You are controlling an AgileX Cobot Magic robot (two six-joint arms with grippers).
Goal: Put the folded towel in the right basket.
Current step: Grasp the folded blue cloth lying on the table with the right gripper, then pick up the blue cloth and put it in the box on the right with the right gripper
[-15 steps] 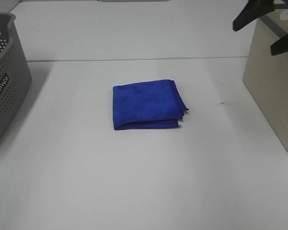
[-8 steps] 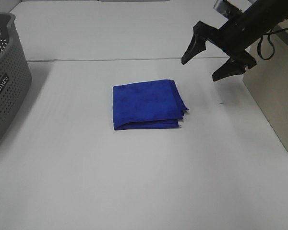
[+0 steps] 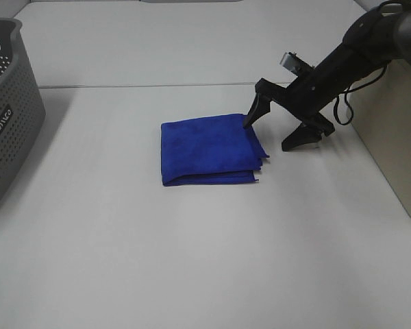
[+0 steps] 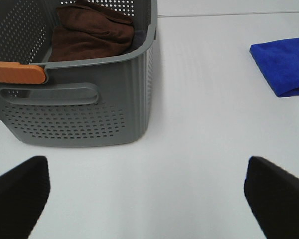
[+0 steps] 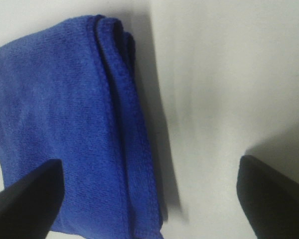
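Note:
The folded blue towel [image 3: 209, 151] lies flat on the white table near the middle. My right gripper [image 3: 268, 136] is open and low at the towel's right edge, with one fingertip at the towel's far right corner and the other on the table to its right. In the right wrist view the towel [image 5: 65, 134] fills the space by one finger, and the gripper [image 5: 149, 199] is open and empty. The beige right basket [image 3: 390, 116] stands at the right edge. My left gripper [image 4: 149, 209] is open and empty, with the towel [image 4: 284, 69] far from it.
A grey perforated basket [image 3: 7, 116] stands at the left edge. In the left wrist view it [image 4: 89, 99] has an orange handle and holds a brown cloth [image 4: 92, 35]. A seam in the table [image 3: 157, 86] runs behind the towel.
My right arm has come down and to the left from above the right basket to the towel's right edge, jaws open. The towel has not moved.

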